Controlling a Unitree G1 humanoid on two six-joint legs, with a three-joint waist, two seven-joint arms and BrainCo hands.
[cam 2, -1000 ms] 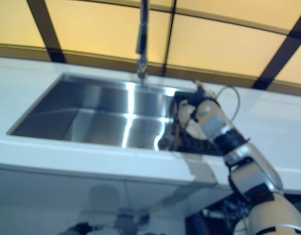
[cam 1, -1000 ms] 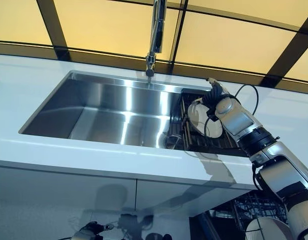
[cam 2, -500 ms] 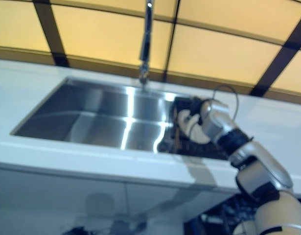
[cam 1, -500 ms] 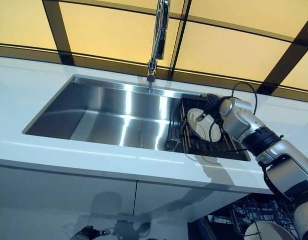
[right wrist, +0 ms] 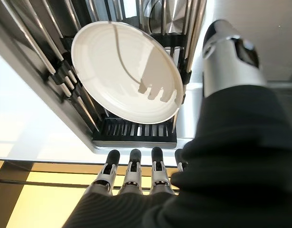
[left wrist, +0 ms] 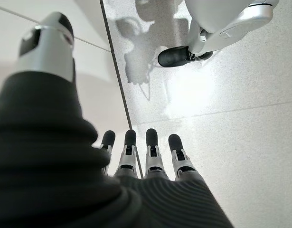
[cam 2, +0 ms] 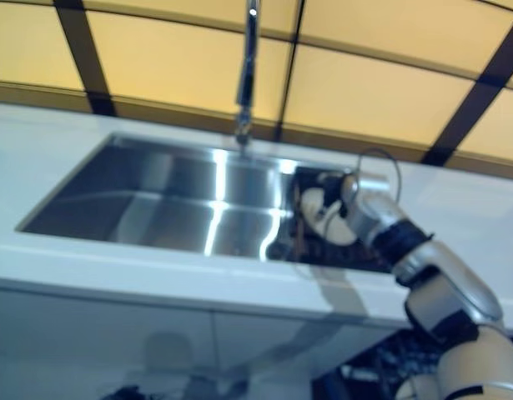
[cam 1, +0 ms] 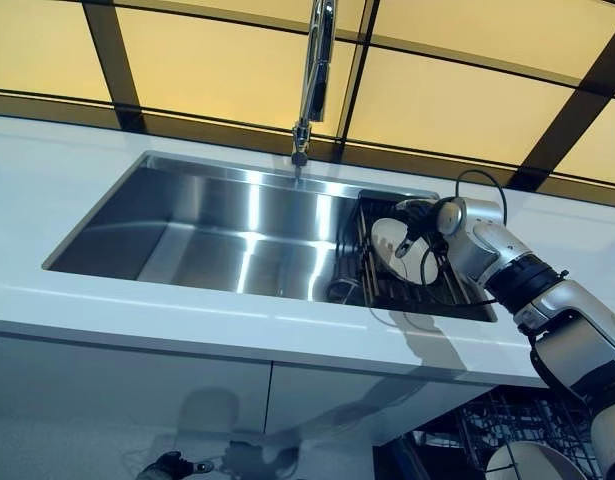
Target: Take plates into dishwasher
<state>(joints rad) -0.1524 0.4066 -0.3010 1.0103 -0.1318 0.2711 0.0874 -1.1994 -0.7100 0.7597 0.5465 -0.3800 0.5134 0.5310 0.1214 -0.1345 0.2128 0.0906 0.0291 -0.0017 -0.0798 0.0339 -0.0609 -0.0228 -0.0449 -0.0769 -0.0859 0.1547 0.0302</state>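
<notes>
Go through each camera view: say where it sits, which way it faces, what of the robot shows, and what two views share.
Left eye view: on the head, looking down at the sink, dish rack and white plate; the right hand reaches the plate.
Right eye view: beside it, facing the same scene.
Left wrist view: on the left wrist, facing the floor; the left hand is open.
Right wrist view: on the right wrist, facing the plate in the rack; straight fingers, open.
Shared: eye views and right wrist view show the same plate.

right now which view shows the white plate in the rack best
The right wrist view: the white plate shows whole, standing in the dish rack. The eye views show it small, partly behind the right hand. The left wrist view shows only floor, white cabinet front and the left hand.
</notes>
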